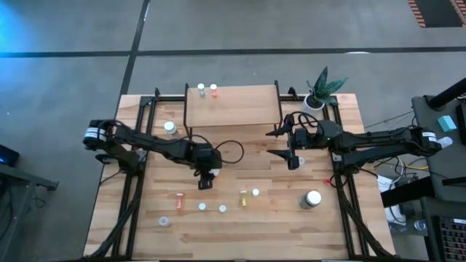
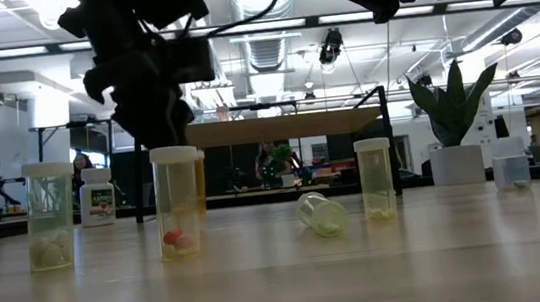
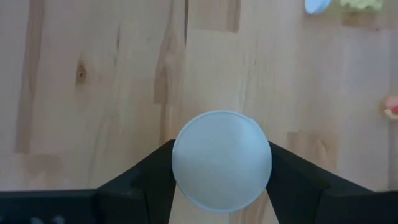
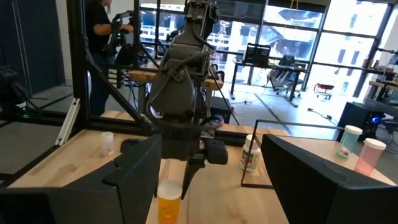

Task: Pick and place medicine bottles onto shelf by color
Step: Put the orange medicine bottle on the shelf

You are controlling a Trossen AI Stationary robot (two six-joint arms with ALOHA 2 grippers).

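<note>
My left gripper [image 1: 206, 180] stands over the middle of the table, shut on an orange bottle with a white cap [image 3: 221, 160]. The bottle also shows in the right wrist view [image 4: 168, 200]. My right gripper [image 1: 278, 143] is open and empty near the right front corner of the shelf [image 1: 240, 109], fingers pointing toward the left arm. Two small bottles [image 1: 207, 89] stand upright on the shelf's far left part. Several more bottles [image 1: 222, 208] stand or lie on the table nearer the front edge. My left gripper pinches the bottle's white cap by its rim [image 3: 181, 165] between its two fingers, one on each side. The fingers come from above, pointing down. The bottle stands upright below them; whether its base is on the table I cannot tell.
A white bottle [image 1: 170, 127] stands left of the shelf, another [image 1: 301, 161] close to my right gripper. A larger bottle [image 1: 312, 199] stands at the front right. A pink bottle [image 1: 180, 196] lies near the front. A potted plant [image 1: 320, 91] stands at the far right.
</note>
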